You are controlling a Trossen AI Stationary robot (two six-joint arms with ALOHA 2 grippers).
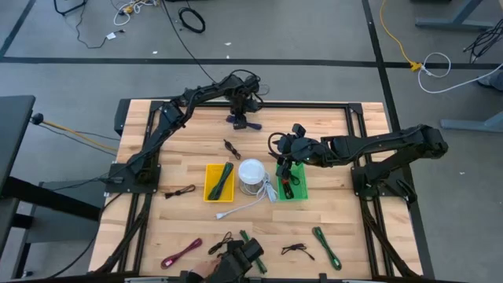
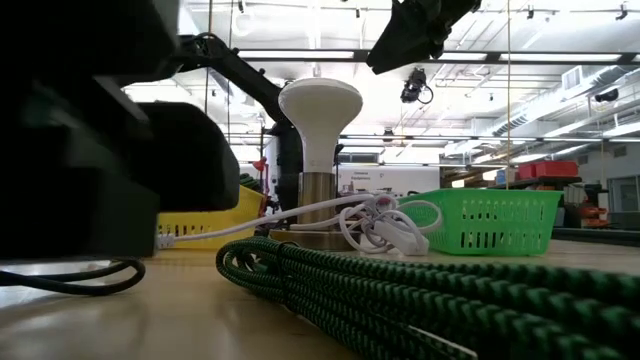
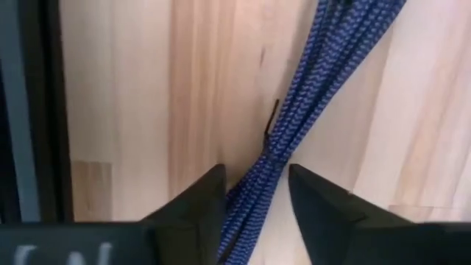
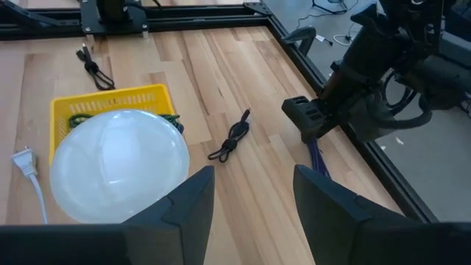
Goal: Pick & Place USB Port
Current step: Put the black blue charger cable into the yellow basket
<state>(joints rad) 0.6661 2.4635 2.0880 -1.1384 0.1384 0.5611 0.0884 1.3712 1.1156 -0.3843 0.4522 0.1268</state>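
Observation:
A blue braided cable bundle lies on the wood near the table's far edge. My left gripper hangs over it, pointing down and open, one finger on each side of the bundle's narrow tied middle. My right gripper is open and holds nothing. It hovers above the green bin at mid-table, beside the white lamp. The yellow bin holds a green cable. The right wrist view shows the left gripper over the blue cable. My left gripper comes from above with its fingers on either side of the blue cable's tied middle, lying across the bundle. The cable rests flat on the table. I cannot tell whether the fingers touch it.
A small black cable lies between the left gripper and the bins. The lamp's white cord trails toward the near edge. More loose cables lie on the near half: black, magenta, green. A black metal frame borders the table.

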